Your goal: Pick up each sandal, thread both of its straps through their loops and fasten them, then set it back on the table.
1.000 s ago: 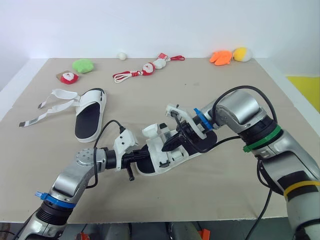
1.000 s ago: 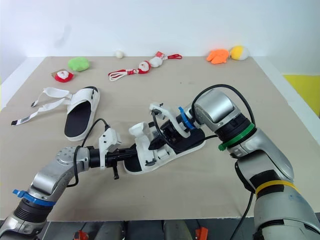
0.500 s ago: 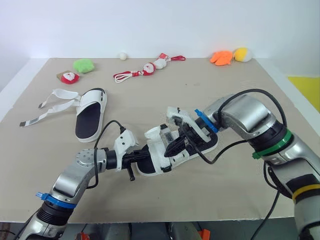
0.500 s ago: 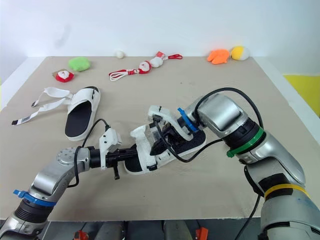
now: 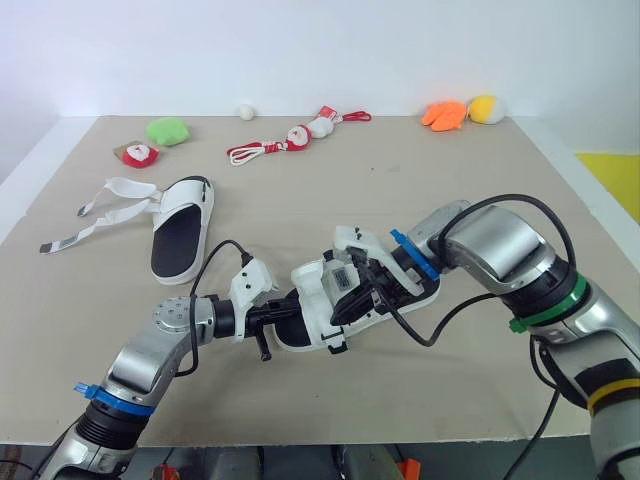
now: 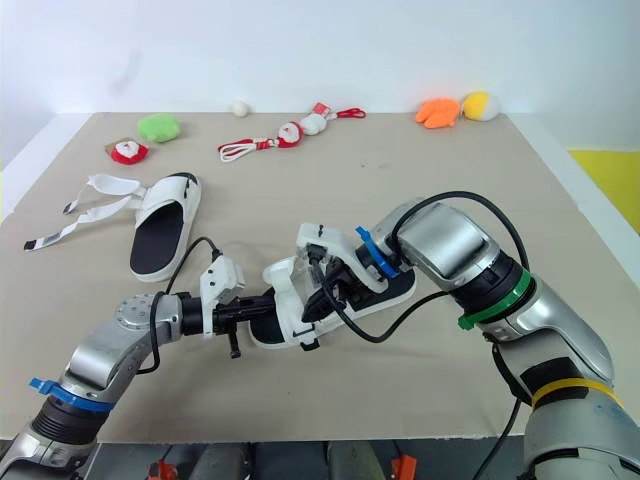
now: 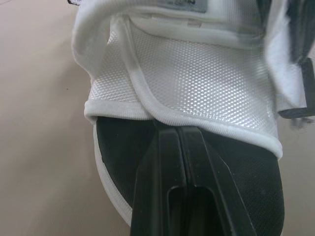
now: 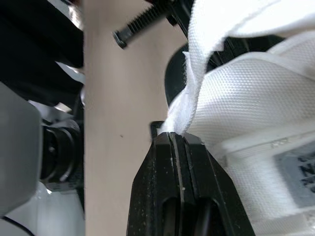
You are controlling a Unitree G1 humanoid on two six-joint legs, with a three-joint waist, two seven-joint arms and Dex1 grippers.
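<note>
Left eye view: the white mesh sandal [image 5: 322, 292], black footbed, lies near the front middle of the flat beige tabletop [image 5: 300, 200], set at a slant between the two arms. The left gripper [image 5: 284, 314] reaches into the end of the shoe nearer the left arm. The right gripper [image 5: 338, 310] comes down over the mesh upper from the other side, so both meet at the shoe. A second white sandal [image 5: 178, 232], also with a black footbed, rests well apart at the left of the table. Its two loose white straps [image 5: 105, 205] are unfastened and trail outward flat on the surface. Along the far edge are a green plush lump [image 5: 166, 130], a small red-and-white plush [image 5: 139, 154], a small white ball [image 5: 244, 111], a red-and-white toy on a red cord [image 5: 296, 137], an orange plush [image 5: 442, 114] and a yellow ball [image 5: 485, 108]. Left wrist view: both black fingers [image 7: 162, 162] are pressed together with no gap. They lie over the footbed, their tips nipping the piped edge of the mesh upper. Right wrist view: the fingers are closed tight on a white webbing strap [image 8: 194, 73] of the same sandal. The webbing leaves the fingertips and runs up beside the mesh upper, with bare tabletop alongside.
</note>
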